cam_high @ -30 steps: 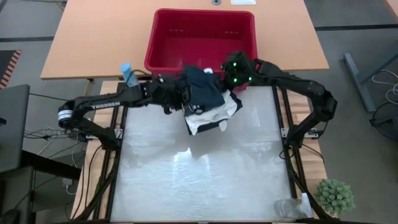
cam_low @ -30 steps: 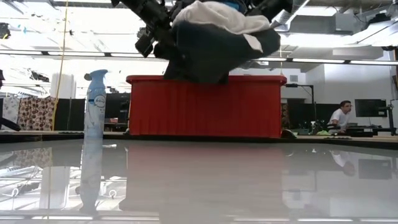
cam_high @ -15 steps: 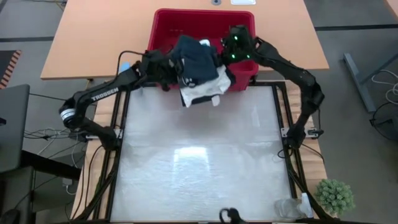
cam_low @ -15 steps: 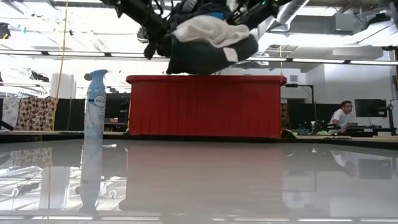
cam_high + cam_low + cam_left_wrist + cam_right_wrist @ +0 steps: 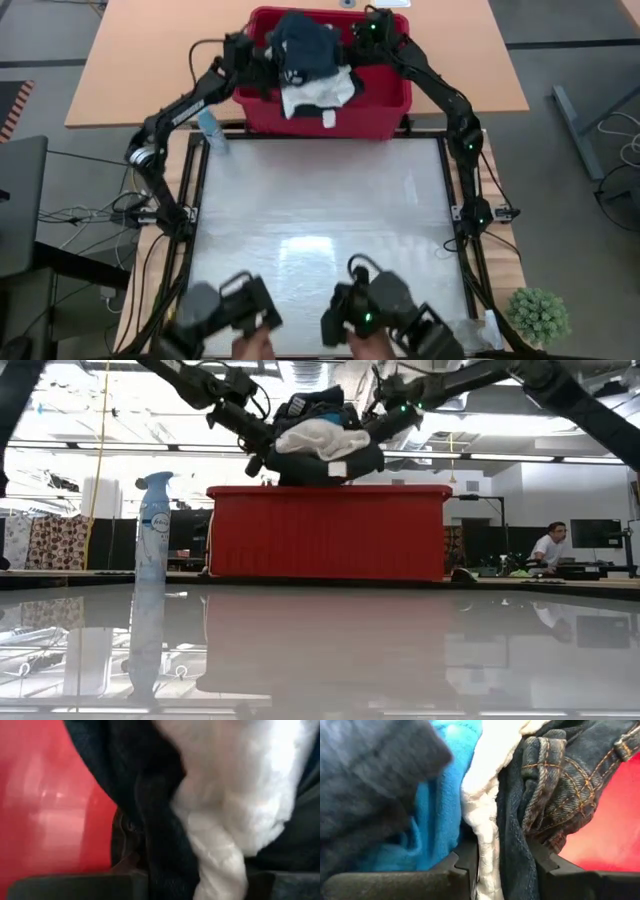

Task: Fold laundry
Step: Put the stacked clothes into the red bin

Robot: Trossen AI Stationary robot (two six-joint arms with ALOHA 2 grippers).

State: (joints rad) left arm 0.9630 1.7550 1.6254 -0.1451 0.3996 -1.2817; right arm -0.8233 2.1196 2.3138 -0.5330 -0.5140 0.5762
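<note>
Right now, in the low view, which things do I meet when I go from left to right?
Spray bottle → left gripper → bundle of laundry above the red basket → right gripper → seated person in the room behind.

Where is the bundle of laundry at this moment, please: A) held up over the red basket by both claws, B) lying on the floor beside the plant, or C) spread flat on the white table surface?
A: the bundle of laundry hangs between the left claw and right claw, above the red basket.
</note>
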